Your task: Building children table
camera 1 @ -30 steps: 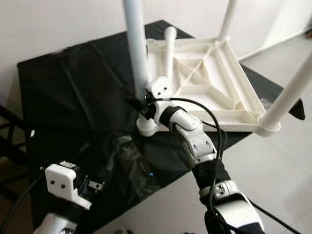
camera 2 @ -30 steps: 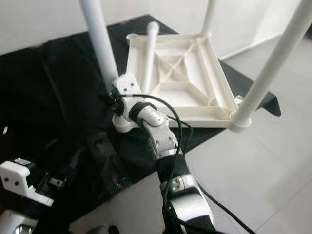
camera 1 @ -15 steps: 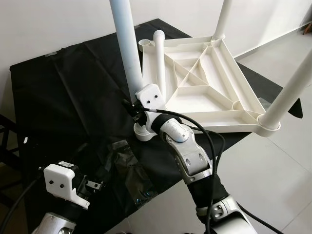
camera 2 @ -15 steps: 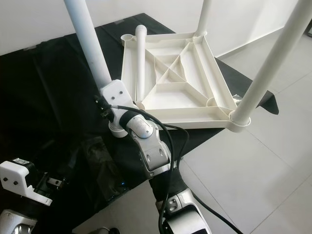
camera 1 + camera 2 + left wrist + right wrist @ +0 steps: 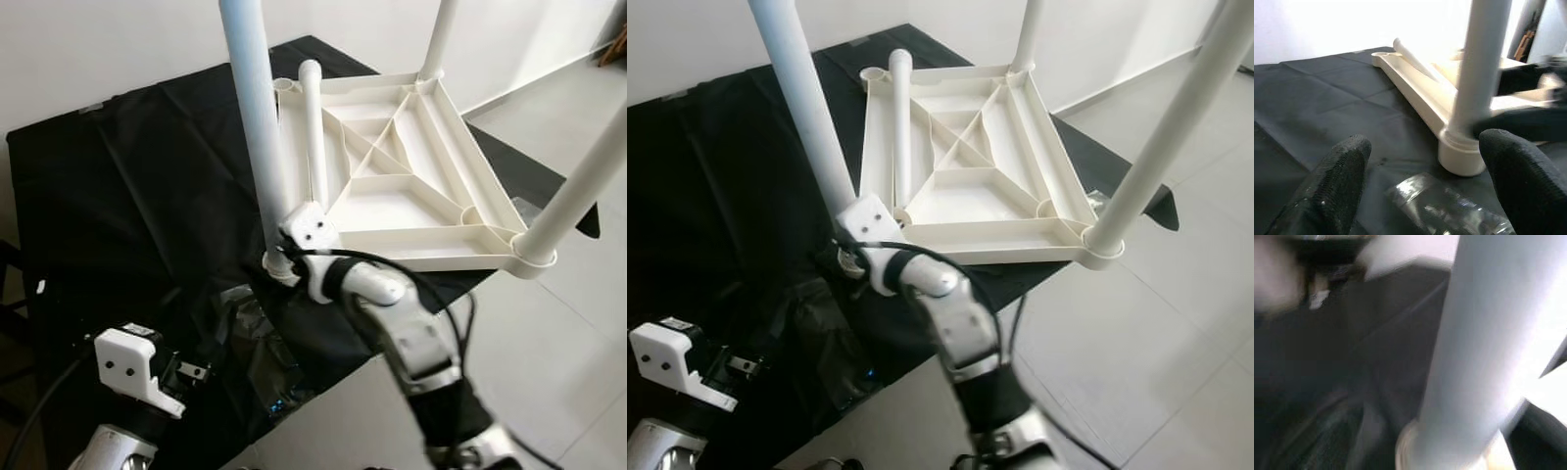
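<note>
Here the tabletop is laid upside down on the desk so legs can be socketed. The right jaws seem open around the near leg, low down, though blur hides them; the left jaws are held wide apart, empty.

Tabletop upside down on cloth, three legs upright in corner sockets. Loose leg lying inside tabletop along left side. Right gripper at base of near-left leg. Left gripper near front-left, plastic wrap beside it.

A plain white wall stands behind a black cloth; pale tiled floor spreads, brightly lit.
</note>
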Robot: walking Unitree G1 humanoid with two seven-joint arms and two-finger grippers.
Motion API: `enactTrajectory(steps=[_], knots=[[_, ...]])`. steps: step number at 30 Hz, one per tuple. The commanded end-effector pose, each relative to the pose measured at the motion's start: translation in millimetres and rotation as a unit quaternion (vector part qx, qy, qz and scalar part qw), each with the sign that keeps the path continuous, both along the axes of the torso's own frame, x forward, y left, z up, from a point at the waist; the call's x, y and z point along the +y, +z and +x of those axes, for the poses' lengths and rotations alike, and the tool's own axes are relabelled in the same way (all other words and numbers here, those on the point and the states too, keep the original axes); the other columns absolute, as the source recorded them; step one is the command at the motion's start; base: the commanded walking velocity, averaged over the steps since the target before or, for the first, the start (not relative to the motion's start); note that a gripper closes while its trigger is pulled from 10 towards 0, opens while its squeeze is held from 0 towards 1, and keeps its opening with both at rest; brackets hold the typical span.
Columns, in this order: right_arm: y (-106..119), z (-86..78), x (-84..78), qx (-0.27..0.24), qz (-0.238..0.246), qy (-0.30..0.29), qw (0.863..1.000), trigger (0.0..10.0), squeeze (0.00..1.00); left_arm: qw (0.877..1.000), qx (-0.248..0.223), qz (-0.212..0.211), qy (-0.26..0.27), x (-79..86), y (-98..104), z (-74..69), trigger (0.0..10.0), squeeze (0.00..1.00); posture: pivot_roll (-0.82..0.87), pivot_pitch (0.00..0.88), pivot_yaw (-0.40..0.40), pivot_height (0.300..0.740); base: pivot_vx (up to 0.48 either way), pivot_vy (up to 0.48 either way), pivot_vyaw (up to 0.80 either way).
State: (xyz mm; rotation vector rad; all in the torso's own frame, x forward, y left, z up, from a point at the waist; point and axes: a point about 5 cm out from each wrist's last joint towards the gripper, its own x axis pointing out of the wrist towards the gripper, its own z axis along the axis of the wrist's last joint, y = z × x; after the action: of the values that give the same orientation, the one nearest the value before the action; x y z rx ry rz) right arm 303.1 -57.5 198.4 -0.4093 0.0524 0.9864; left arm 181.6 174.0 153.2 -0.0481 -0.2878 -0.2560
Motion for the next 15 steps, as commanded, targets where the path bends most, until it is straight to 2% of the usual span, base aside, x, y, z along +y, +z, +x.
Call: enactTrajectory(steps=[1, 2, 4, 5, 6, 7, 8, 9, 10, 11, 15], knots=[[-6, -11.7, 0.5, 0.032, -0.036, 0.066, 0.997, 10.0, 1.00, 1.000, 0.006, 0.000, 0.004, 0.7, -4, -0.4, 10.0, 0.00, 0.04, 0.141, 0.007, 0.740, 0.000, 0.000, 0.00], [-6, -11.7, 0.5, 0.032, -0.036, 0.066, 0.997, 10.0, 1.00, 1.000, 0.006, 0.000, 0.004, 0.7, -4, -0.4, 10.0, 0.00, 0.04, 0.141, 0.007, 0.740, 0.000, 0.000, 0.00], [-13, -12.9, -23.7, 0.051, -0.104, 0.086, 0.990, 10.0, 1.00, 1.000, 0.005, 0.000, 0.005, 0.4, -5, 1.0, 10.0, 0.00, 0.03, 0.136, 0.005, 0.740, 0.000, 0.000, 0.00], [-13, -12.9, -23.7, 0.051, -0.104, 0.086, 0.990, 10.0, 1.00, 1.000, 0.005, 0.000, 0.005, 0.4, -5, 1.0, 10.0, 0.00, 0.03, 0.136, 0.005, 0.740, 0.000, 0.000, 0.00], [-17, -14.2, -35.2, 0.060, -0.137, 0.096, 0.984, 10.0, 1.00, 1.000, 0.004, -0.001, 0.005, 0.3, -5, 1.7, 10.0, 0.00, 0.03, 0.130, 0.008, 0.740, 0.000, 0.000, 0.00], [-20, -13.3, -46.4, 0.062, -0.170, 0.101, 0.978, 10.0, 0.80, 1.000, 0.004, -0.001, 0.004, 0.3, -6, 2.3, 10.0, 0.00, 0.03, 0.129, 0.008, 0.740, 0.000, 0.000, 0.00], [-20, -13.3, -46.4, 0.062, -0.170, 0.101, 0.978, 10.0, 0.80, 1.000, 0.004, -0.001, 0.004, 0.3, -6, 2.3, 10.0, 0.00, 0.03, 0.129, 0.008, 0.740, 0.000, 0.000, 0.00], [-20, -9.9, -54.1, 0.054, -0.192, 0.093, 0.975, 10.0, 0.36, 1.000, 0.003, -0.001, 0.004, 0.2, -6, 2.9, 10.0, 0.00, 0.03, 0.125, 0.007, 0.740, 0.000, 0.000, 0.00], [-19, -5.6, -58.4, 0.052, -0.198, 0.079, 0.976, 10.0, 0.03, 1.000, 0.003, -0.001, 0.003, 0.2, -7, 3.3, 10.0, 0.00, 0.03, 0.125, 0.007, 0.740, 0.000, 0.000, 0.00], [-15, -2.6, -60.6, 0.053, -0.196, 0.070, 0.977, 10.0, 0.00, 1.000, 0.003, -0.001, 0.003, 0.2, -7, 3.5, 10.0, 0.00, 0.03, 0.125, 0.007, 0.740, 0.000, 0.000, 0.00], [-10, -1.8, -66.5, 0.064, -0.202, 0.075, 0.974, 10.0, 0.00, 1.000, 0.002, 0.000, 0.002, 0.0, -7, 3.7, 10.0, 0.00, 0.03, 0.124, 0.009, 0.740, 0.000, 0.000, 0.00]])
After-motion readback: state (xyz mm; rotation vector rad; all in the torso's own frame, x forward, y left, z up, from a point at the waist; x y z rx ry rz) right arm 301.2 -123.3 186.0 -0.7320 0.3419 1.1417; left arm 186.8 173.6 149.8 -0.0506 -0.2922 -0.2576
